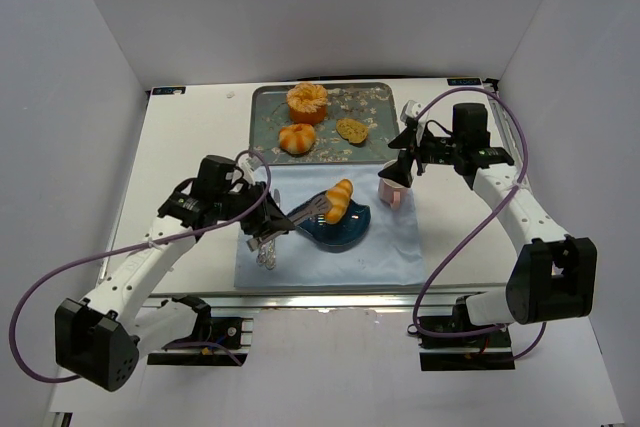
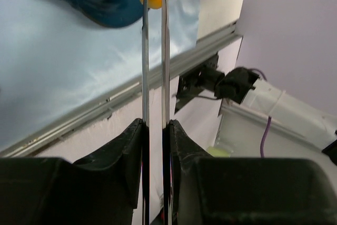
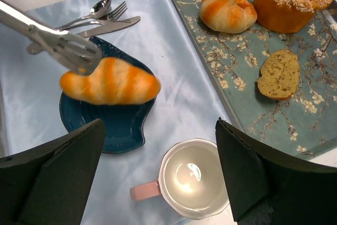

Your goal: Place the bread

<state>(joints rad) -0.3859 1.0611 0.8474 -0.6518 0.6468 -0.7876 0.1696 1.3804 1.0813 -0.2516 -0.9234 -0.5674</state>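
My left fingers [image 2: 126, 156] pinch narrowly on one pair of tongs [image 3: 58, 45] gripping one roll [image 3: 110, 81], maybe touching one plate [image 3: 95, 125]; right fingers [image 3: 263, 177] gape, empty.

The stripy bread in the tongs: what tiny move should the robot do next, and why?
Probably lower the bread a little onto the blue plate. The left claw squeezes the tongs, which pinch the bread right over that plate, and it doesn't seem to rest there yet.
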